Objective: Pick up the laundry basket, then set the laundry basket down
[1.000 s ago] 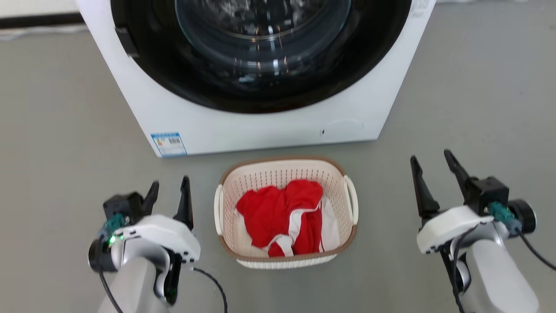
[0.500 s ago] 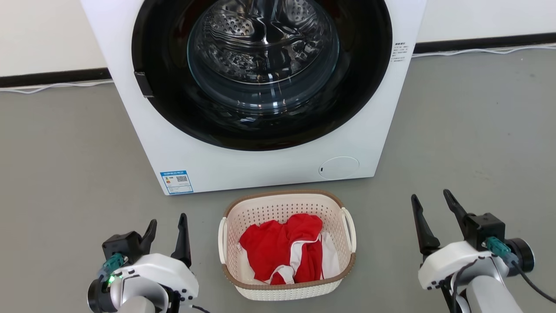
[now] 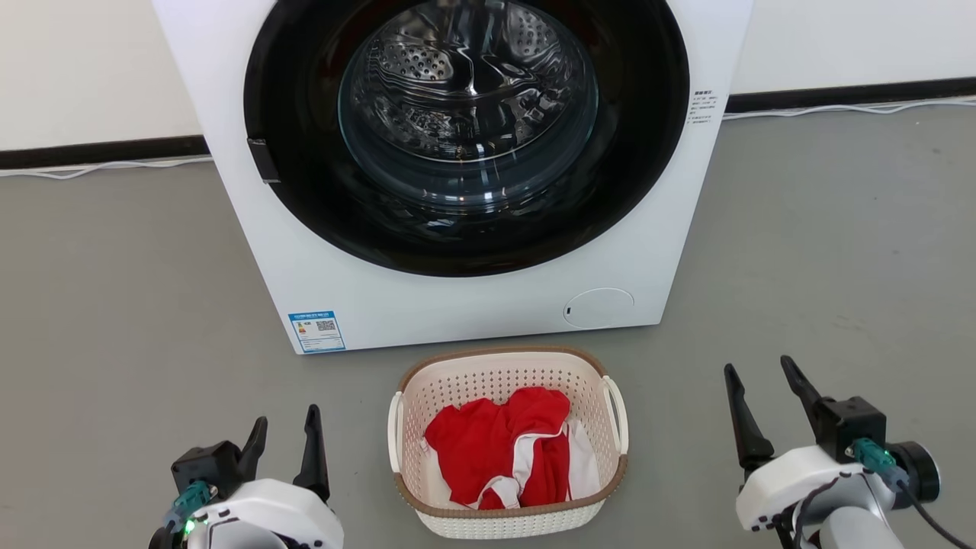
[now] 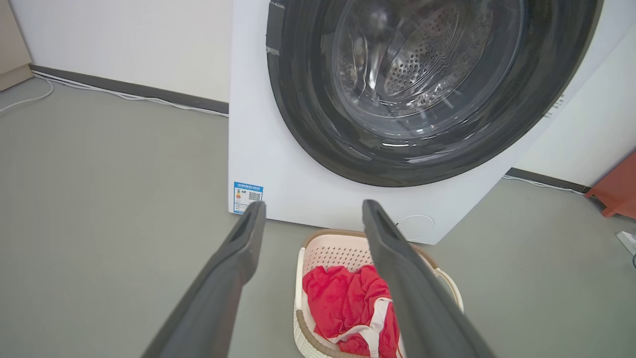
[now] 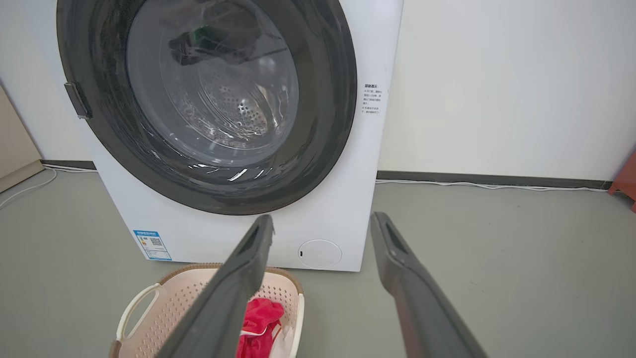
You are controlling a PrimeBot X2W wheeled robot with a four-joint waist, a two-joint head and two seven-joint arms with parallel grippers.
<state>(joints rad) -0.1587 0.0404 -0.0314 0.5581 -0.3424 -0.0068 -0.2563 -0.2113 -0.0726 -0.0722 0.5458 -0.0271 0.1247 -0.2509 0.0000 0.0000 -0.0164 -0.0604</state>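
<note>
Laundry basket (image 3: 496,379) is seen standing upright on the grey floor (image 3: 114,305), just in front of the white front-loading washing machine (image 3: 457,313), close to it but not touching. A crumpled red garment (image 3: 496,442) with white trim lies inside it over a white cloth (image 3: 585,467). White side handles and the brown rim are unobstructed.

Room: the smooth grey floor is met by a pale wall (image 3: 76,69) with a dark baseboard (image 3: 99,150). A white cable (image 3: 839,109) is laid along its foot. The machine's round glass door is shut, with the perforated drum visible behind it. A blue-edged label (image 3: 316,330) is stuck at the lower corner of the front.

Grippers: the basket is flanked by both. The left gripper (image 3: 287,415) is held near the basket's left handle. The right gripper (image 3: 758,364) is held farther off, well apart from the right handle. Both are pointed toward the machine, with fingers spread wide and nothing between them. Neither is touching the basket.

Against one second ago: the whole head view is shifted, so a camera move is recorded. More wall and door are taken in, and the basket sits lower in the picture. The basket's place against the machine is unchanged, and both grippers are as wide as before.
</note>
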